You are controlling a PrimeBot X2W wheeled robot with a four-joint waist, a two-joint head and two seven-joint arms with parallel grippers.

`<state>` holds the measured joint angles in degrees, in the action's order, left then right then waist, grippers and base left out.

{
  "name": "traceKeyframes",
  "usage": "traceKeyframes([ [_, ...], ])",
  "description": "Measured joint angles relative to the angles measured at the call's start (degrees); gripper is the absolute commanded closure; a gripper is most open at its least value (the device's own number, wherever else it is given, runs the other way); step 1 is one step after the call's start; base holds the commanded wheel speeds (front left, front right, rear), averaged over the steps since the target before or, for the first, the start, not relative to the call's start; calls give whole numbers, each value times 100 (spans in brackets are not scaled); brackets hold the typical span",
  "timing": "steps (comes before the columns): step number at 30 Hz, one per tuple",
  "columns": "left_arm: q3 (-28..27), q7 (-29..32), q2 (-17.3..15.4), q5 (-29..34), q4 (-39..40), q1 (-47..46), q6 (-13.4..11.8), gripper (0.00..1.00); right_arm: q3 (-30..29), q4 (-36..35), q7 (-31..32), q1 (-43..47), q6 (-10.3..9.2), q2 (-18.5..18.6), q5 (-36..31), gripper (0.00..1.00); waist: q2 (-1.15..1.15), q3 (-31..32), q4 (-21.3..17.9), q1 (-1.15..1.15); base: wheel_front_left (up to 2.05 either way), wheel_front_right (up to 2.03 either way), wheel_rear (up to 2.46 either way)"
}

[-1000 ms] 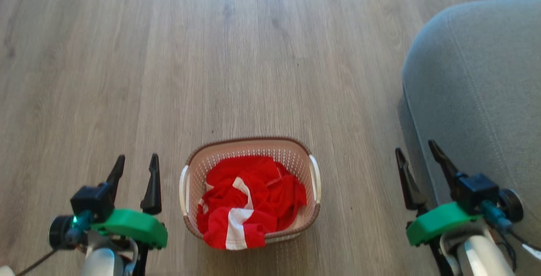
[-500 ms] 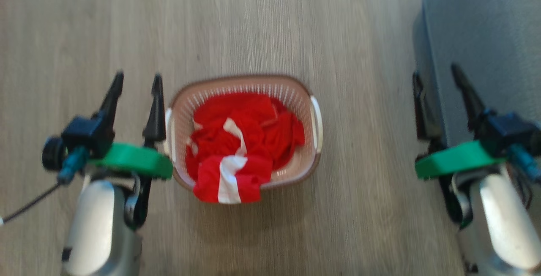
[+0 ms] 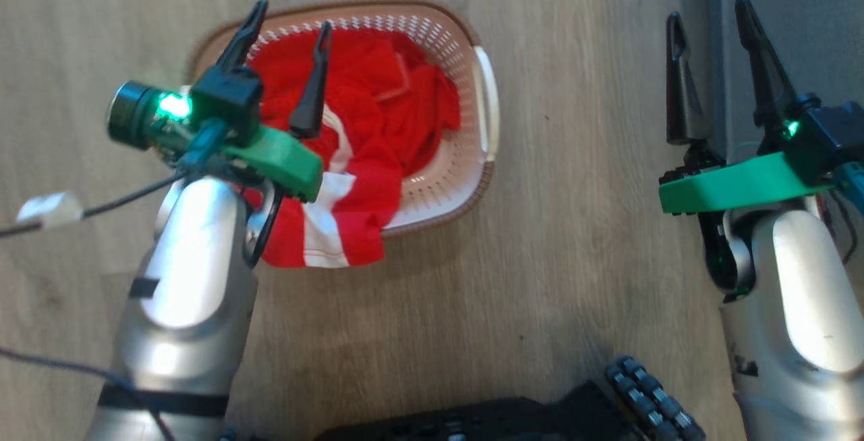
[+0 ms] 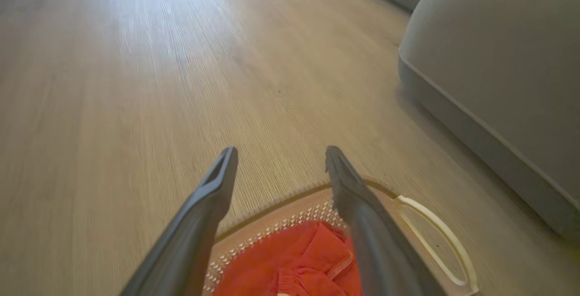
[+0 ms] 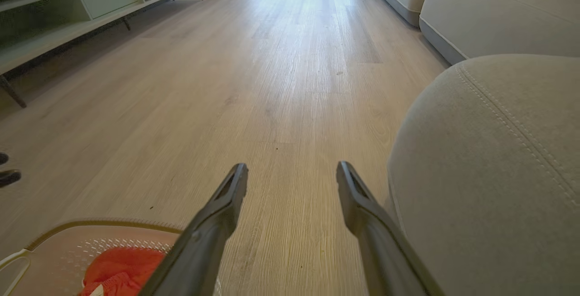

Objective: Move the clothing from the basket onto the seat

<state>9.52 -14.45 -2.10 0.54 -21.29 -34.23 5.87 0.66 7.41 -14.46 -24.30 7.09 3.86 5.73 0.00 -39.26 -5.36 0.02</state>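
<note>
The reach for the clothing (image 3: 364, 110) looks in hand; nothing is lifted. The left pincer (image 3: 293, 15) hovers wide apart and empty directly above it: crumpled red fabric, white-striped, heaped in the basket (image 3: 442, 188), perforated cream plastic with a brown rim. Next it should dip and pinch a fold. The right pincer (image 3: 708, 10), likewise spread and empty, hangs just beside the seat (image 5: 489, 173), rounded grey stitched upholstery.

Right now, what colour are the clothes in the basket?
The clothes are bright red with broad white stripes; the head view shows them best.
</note>
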Motion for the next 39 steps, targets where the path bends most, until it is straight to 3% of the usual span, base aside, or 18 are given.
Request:
traceKeyframes([
  [3,200,43,-16,209,-516,-343,-1,0,22,-9,0,-59,0,-15,74,0,0,-203,-187,-1,0,0,0],
  [9,370,850,-47,455,-1694,-918,-65,0,175,-89,0,-123,0,-31,337,0,0,-498,-564,-2,0,0,0],
  [17,312,1601,-316,567,-2858,-1502,-417,0,319,-315,-1,-331,0,-46,666,0,0,-996,-933,-1,0,0,0],
  [21,255,1719,-404,576,-3357,-1853,-612,0,343,-346,-1,-334,0,-58,757,0,0,-1288,-1054,-1,0,0,0],
  [31,325,1836,-533,610,-4146,-2330,-812,0,392,-444,-1,-446,0,-68,848,0,0,-1581,-1173,-1,0,0,0],
  [39,377,1735,-533,605,-4598,-2557,-822,0,468,-447,-1,-444,0,-71,978,0,0,-1641,-1235,-2,0,0,0],
])
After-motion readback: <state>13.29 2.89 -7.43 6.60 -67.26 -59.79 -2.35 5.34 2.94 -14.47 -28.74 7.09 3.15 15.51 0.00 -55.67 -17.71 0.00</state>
